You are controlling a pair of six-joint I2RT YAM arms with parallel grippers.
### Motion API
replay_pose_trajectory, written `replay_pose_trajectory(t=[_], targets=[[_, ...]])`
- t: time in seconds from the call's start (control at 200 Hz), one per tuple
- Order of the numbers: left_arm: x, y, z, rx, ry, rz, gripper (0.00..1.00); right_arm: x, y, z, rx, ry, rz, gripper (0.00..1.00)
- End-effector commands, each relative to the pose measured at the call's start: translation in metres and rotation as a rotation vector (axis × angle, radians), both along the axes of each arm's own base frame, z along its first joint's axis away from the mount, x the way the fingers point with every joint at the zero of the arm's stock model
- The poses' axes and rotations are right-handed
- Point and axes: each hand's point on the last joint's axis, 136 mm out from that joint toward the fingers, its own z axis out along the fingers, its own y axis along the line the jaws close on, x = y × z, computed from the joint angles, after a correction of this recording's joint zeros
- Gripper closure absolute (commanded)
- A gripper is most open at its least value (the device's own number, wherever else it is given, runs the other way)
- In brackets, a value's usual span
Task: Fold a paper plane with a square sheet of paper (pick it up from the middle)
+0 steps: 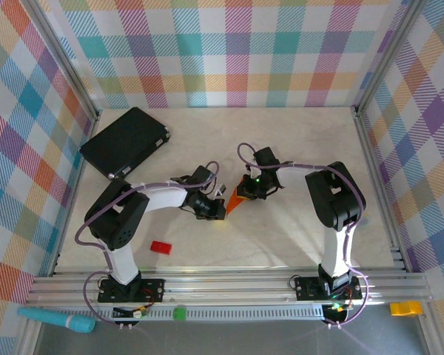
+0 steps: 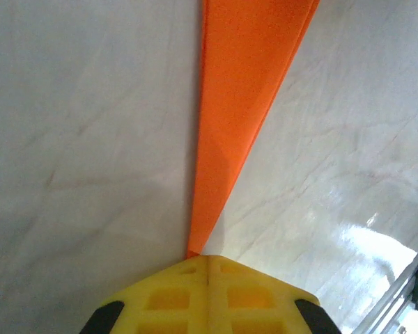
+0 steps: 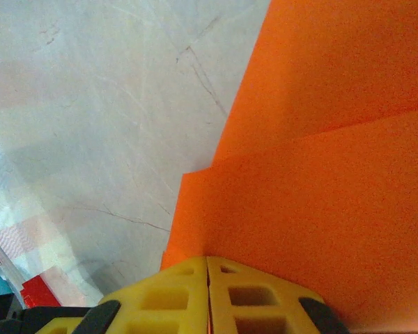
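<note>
Left fingers point(image 2: 160, 303) and right fingers point(image 3: 160, 299) tight on the orange paper plane point(image 1: 237, 203)

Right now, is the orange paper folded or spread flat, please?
Folded: the orange paper shows overlapping layers and tapers to a point.

A black flat case point(image 1: 126, 140) lies at the far left of the pale surface point(image 1: 281, 237). A small red block point(image 1: 160, 247) sits near its front edge.
</note>
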Motion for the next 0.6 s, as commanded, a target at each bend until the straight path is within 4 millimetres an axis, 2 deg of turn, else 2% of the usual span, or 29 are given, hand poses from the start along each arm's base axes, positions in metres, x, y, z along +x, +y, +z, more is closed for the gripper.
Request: replay_pose_trajectory(t=[0.0, 0.125, 0.215, 0.27, 0.335, 0.47, 0.595], targets=[[-0.025, 0.025, 0.000, 0.041, 0.127, 0.050, 1.00, -0.041, -0.045, -0.067, -0.232, 0.174, -0.052, 0.92], [0.014, 0.016, 0.048, -0.082, -0.016, 0.117, 1.00, -0.048, -0.034, -0.054, -0.166, 0.155, -0.044, 0.92], [0.038, 0.021, 0.065, -0.075, -0.105, 0.177, 1.00, -0.050, -0.024, -0.045, -0.113, 0.131, -0.049, 0.92], [0.045, 0.019, 0.066, -0.082, -0.112, 0.204, 0.99, -0.052, -0.018, -0.040, -0.088, 0.123, -0.045, 0.91], [0.057, 0.008, 0.071, -0.145, -0.130, 0.222, 0.99, -0.052, -0.010, -0.037, -0.071, 0.112, -0.038, 0.91], [0.056, -0.018, 0.065, -0.210, -0.082, 0.195, 0.99, -0.051, 0.000, -0.033, -0.050, 0.105, -0.031, 0.91], [0.053, -0.026, 0.052, -0.182, -0.068, 0.173, 1.00, -0.046, 0.003, -0.029, -0.038, 0.090, -0.035, 0.91]])
